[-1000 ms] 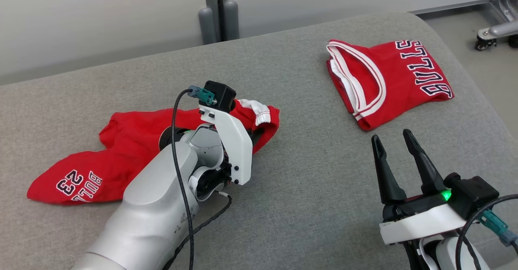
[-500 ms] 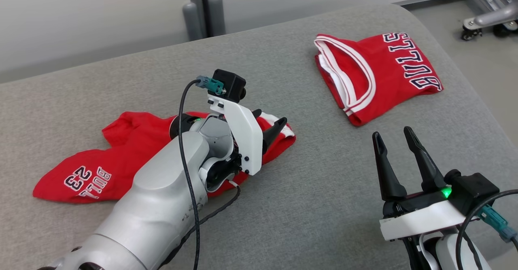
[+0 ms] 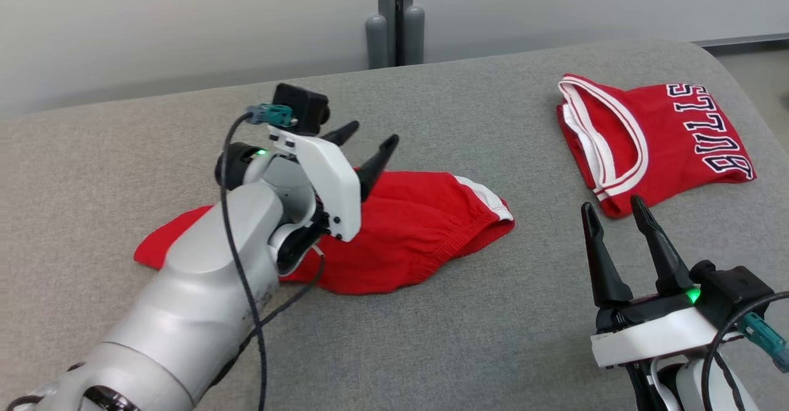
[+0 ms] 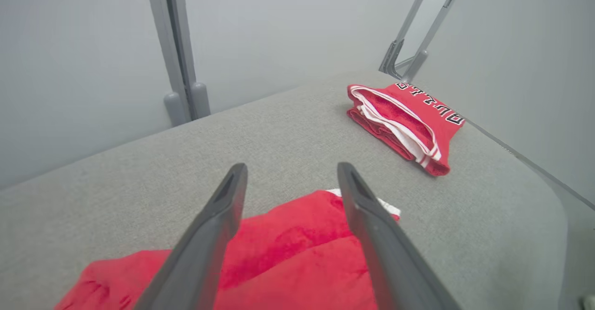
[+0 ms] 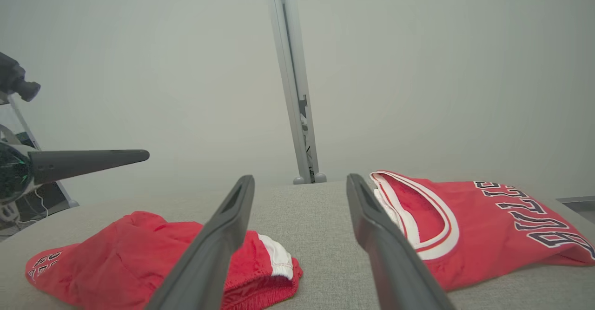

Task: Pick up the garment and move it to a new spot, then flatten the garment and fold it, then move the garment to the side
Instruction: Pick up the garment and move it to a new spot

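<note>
The left gripper (image 3: 373, 137) hovers spread and empty well above the rumpled red shorts (image 3: 407, 232) on the grey table (image 3: 493, 337). I'd pinch one waistband corner low. The right gripper (image 3: 613, 214), likewise spread and empty, should take the other, avoiding the folded jersey (image 3: 653, 140).

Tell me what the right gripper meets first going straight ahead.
Likely the right gripper passes well above the folded jersey and the cushion, and meets the wall behind; depth is unclear.
</note>
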